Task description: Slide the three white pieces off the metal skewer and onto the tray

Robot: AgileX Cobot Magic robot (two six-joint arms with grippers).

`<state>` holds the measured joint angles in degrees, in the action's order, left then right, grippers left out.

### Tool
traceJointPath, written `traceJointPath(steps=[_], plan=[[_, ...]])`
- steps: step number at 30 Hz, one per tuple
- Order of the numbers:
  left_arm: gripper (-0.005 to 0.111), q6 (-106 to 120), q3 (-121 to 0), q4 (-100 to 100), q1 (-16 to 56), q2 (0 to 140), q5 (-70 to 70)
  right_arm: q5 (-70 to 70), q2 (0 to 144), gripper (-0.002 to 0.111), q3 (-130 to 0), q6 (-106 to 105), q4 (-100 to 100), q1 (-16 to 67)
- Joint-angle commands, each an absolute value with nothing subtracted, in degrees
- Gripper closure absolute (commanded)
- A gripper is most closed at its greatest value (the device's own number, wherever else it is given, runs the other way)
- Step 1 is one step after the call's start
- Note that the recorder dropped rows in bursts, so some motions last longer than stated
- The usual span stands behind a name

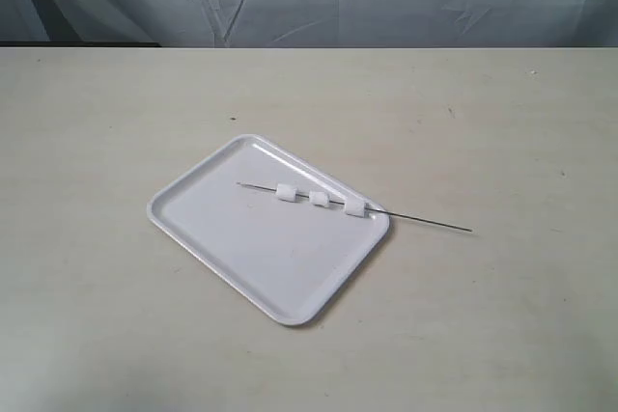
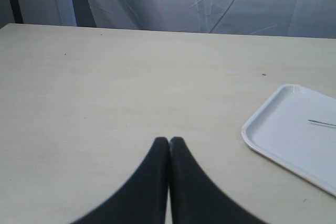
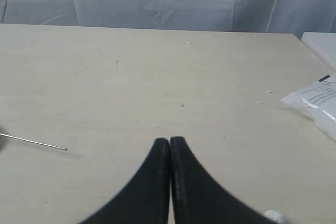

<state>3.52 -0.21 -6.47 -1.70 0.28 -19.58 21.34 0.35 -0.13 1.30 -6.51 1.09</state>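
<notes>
A glossy white tray (image 1: 227,253) lies on the pale table near the middle of the exterior view. Across its far right part rests a thin metal skewer (image 1: 425,220), its free end sticking out over the table to the right. Three white pieces are threaded on it: one (image 1: 287,192), a second (image 1: 318,200) and a third (image 1: 355,207) at the tray's rim. Neither arm shows in the exterior view. My left gripper (image 2: 169,140) is shut and empty, with the tray (image 2: 262,135) and a skewer tip (image 2: 321,123) off to one side. My right gripper (image 3: 169,140) is shut and empty; the skewer's other end (image 3: 37,141) lies apart from it.
A clear plastic bag (image 3: 317,100) with white contents lies on the table in the right wrist view, near a white edge (image 3: 320,43). A small white scrap (image 3: 274,215) sits by the right gripper's finger. Grey cloth hangs behind the table.
</notes>
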Motion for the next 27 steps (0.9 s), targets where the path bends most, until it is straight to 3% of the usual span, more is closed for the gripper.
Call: traceJointPath(steps=[1, 16, 22, 27], plan=[[0.107, 3.2, 0.0, -6.4, -1.7, 0.0, -19.3, 20.7, 0.0, 0.108, 0.0, 1.3, -6.9, 1.2], [0.107, 3.2, 0.0, -3.9, -1.7, 0.0, -18.3, 19.5, 0.0, 0.108, 0.0, 1.3, -7.0, 1.2], [0.107, 3.2, 0.0, -3.6, -1.7, 0.0, 7.7, 1.0, 0.0, 0.108, 0.0, 1.3, -6.9, 1.2], [0.107, 3.2, 0.0, -3.6, -1.7, 0.0, 18.3, -4.7, 0.0, 0.108, 0.0, 1.3, -6.9, 1.2]])
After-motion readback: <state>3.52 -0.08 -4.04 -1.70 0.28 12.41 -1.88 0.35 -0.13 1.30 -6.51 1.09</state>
